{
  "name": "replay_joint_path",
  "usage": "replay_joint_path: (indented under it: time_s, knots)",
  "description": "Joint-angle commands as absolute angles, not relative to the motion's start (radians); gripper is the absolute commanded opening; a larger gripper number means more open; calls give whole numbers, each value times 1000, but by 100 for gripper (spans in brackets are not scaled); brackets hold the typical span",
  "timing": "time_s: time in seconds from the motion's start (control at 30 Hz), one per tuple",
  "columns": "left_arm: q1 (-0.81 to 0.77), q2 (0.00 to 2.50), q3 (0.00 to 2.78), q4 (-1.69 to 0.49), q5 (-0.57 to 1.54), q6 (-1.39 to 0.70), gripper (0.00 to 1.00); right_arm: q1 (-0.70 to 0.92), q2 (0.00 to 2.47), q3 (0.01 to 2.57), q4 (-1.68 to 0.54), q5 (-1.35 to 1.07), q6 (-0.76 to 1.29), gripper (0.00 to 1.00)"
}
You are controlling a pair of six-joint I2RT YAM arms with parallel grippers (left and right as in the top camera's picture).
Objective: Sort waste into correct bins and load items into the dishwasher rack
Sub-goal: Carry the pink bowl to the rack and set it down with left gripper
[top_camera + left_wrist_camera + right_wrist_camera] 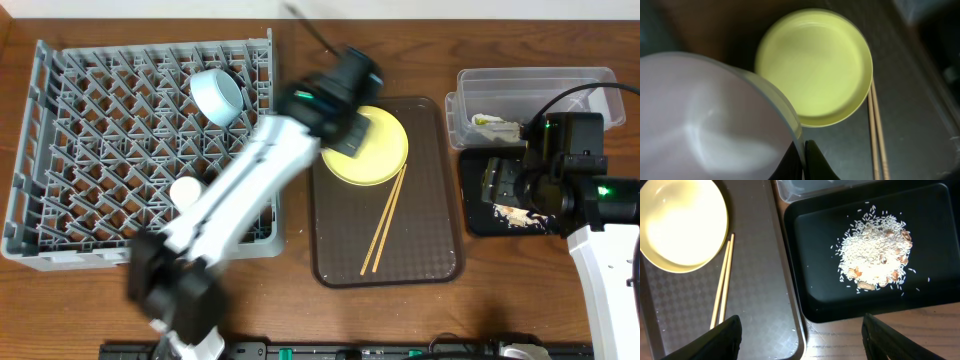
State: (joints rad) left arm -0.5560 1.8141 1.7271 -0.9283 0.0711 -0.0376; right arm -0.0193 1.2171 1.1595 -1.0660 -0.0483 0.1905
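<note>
White bowl [705, 120]: pinched at the rim by the left gripper [802, 164]; tilted, filling the lower left of the left wrist view; hangs over the brown serving tray [430, 250], just beside the plate.
Left fingers [816, 165]: clamped tight on the bowl's wall, one pad on each side.
Pale-yellow plate [815, 65]: flat on the far end of the serving tray, partly covered by the bowl's edge as the wrist camera sees it.
Chopsticks [384, 222]: side by side on the serving tray, slanting from the plate's rim toward the tray's near end.
Dishwasher rack [60, 150]: left of the serving tray, just beside it.
Light-blue bowl [218, 95]: in the rack, tipped on its side among the pegs, toward the far right.
Cream cup [185, 190]: in the rack near its right edge, close to the left arm.
Rice crumbs [872, 250]: heaped in the black tray [810, 300], brownish bits mixed in, loose grains scattered round.
Right gripper [801, 330]: above the black tray, fingers spread wide, holding nothing.
Wrapper [495, 124]: crumpled inside the clear tub [580, 85], behind the black tray.
Writing: wrapper's green-and-yellow print too small to read.
Table [60, 300]: brown wood under everything.
</note>
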Motion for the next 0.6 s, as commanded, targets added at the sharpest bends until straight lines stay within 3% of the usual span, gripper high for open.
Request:
replay_joint_path:
  time_s: [0.0, 0.27, 0.57]
  knots:
    - [-401, 1739, 1750, -990, 305, -81, 6, -26, 1218, 1170, -1067, -41, 174, 75]
    - [-25, 1745, 1676, -1070, 947, 72, 6, -26, 1218, 1170, -1068, -41, 174, 75]
    - [260, 1770, 1518, -1068, 1220, 151, 6, -26, 1218, 1170, -1067, -42, 175, 75]
